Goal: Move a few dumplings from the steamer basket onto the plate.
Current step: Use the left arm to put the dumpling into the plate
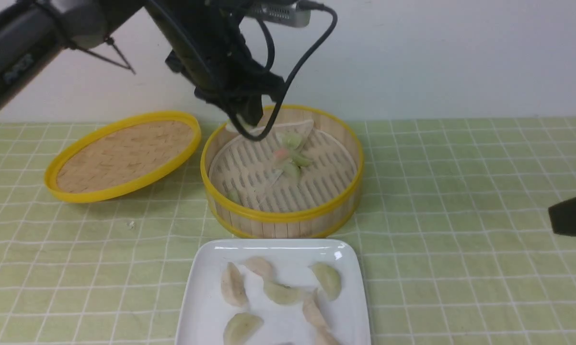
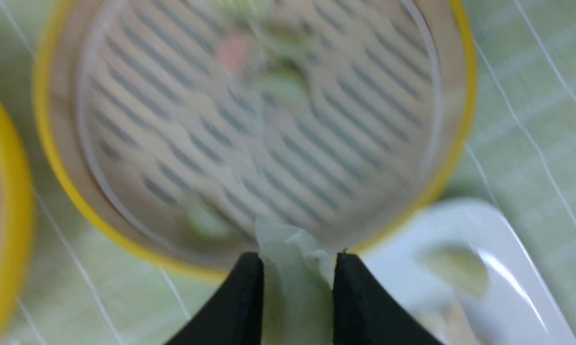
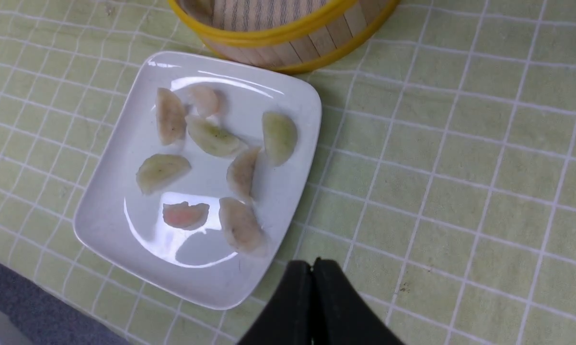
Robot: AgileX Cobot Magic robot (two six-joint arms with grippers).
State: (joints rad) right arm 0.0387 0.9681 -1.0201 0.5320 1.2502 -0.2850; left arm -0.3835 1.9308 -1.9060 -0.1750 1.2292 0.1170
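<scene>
**Left pincer has a dumpling pinched above the basket; the plate lies back toward the robot**

The steamer basket [image 1: 282, 215] sits directly under the left pincer [image 2: 298, 256], which hangs over the basket's near-left part. The plate [image 1: 206, 268] is the target. From the pincer it lies on the robot's side of the basket's near rim, so I judge the carry must cross that rim. Eight dumplings on the plate [image 3: 216, 139] cluster in its middle, leaving bare glaze near the edges.

The left arm is the one loaded. The right pincer [image 3: 313, 262] is clenched on nothing, off to the plate's side and well apart from the basket.

The left jaws are partly closed on the held dumpling [image 2: 295, 287], which fills the gap between them and pokes out past the tips. Its long axis seems to run along the fingers, though blur leaves that uncertain. Its skin is pale, whitish-green, translucent and crinkled at the free edge; it looks soft and likely to sag or tear if squeezed harder. A few green and pink pieces in the basket [image 1: 293, 155] remain below the pincer.
</scene>
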